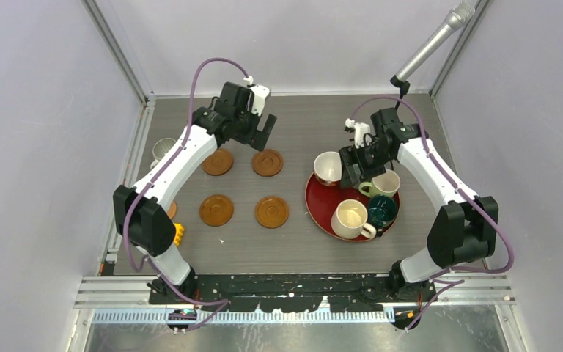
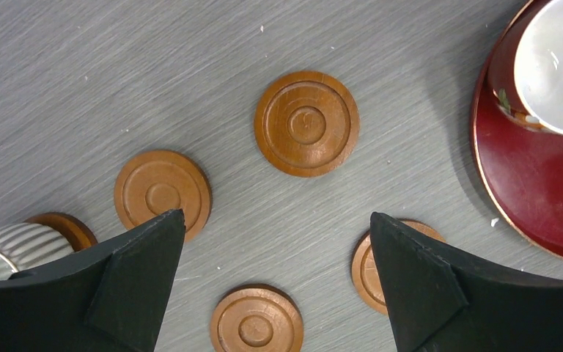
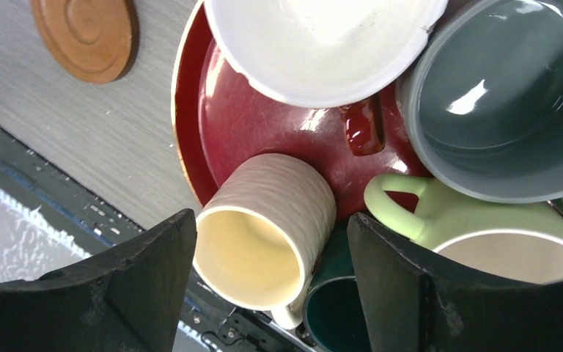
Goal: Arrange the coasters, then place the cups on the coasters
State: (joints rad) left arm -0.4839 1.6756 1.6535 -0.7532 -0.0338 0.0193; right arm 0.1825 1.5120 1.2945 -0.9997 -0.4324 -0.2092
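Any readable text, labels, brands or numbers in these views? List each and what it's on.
No readable text in any view.
On the coasters: ring grooves only; one has a faint mark at its centre, too blurred to read.
On the mugs: plain, no print showing.
On the red tray: a small mark near its rim, too blurred to tell if it is lettering.
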